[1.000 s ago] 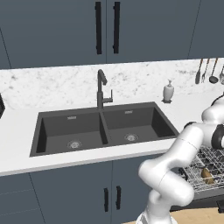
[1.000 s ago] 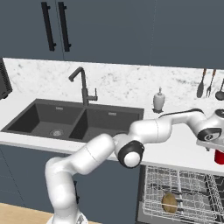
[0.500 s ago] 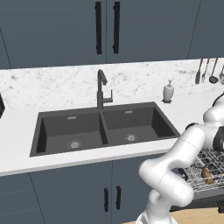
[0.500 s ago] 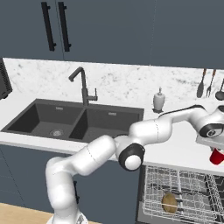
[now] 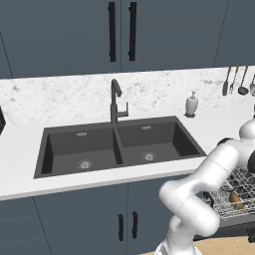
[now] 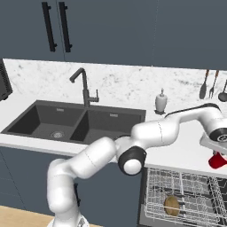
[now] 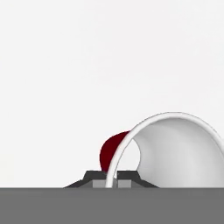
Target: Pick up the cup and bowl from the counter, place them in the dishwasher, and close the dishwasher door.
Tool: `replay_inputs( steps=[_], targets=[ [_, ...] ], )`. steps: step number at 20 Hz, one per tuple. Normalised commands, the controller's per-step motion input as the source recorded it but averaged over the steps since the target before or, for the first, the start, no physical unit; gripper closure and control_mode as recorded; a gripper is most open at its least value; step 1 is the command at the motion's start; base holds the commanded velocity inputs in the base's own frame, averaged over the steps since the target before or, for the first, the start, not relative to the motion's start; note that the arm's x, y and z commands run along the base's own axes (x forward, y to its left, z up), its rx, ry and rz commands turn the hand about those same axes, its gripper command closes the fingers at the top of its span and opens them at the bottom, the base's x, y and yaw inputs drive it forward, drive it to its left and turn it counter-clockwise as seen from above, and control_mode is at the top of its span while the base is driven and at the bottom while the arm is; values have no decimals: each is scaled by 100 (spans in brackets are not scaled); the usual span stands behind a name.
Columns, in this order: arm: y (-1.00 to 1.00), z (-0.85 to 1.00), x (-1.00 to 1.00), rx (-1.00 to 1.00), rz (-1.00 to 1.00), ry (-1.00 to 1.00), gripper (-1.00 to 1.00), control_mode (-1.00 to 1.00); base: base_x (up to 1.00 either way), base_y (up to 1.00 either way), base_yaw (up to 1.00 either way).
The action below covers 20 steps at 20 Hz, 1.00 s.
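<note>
Pincer [image 7: 112,178] is now clamped tight on the rim of the cup [image 7: 175,151]: in the hand view, bottom centre, the two dark tips sit either side of the thin white wall, red outside to the left, white inside to the right. A sec ago the jaws were still apart, so the grip has only just been made. In the right base view the cup [image 6: 216,160] shows as a red shape at the far right edge, under the hand, just above the counter [image 6: 186,148]; we can't tell if it's touching the counter or already off it.

What that means for us: cup looks secured, lift comes next, then over to the dishwasher [image 6: 184,199], lower right of the right base view, rack pulled out w/ a brownish round item [image 6: 171,205] already lying in it. It may be the bowl, but we can't tell. Door still to shut after. A rim pinch is thin, so the cup could swing or slip.
</note>
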Motion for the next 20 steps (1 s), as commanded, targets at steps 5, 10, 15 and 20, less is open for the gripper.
replay_inputs(
  steps=[5,10,15,20],
  targets=[
    [95,-72,-100,-1,14,-47,100,-100,0,0,0],
    [100,-70,-83,-10,8,-53,100,-100,0,0,0],
    [42,-4,-70,-23,3,-21,100,-100,0,0,0],
    [0,0,-54,-25,1,2,100,-100,0,0,0]
  ],
)
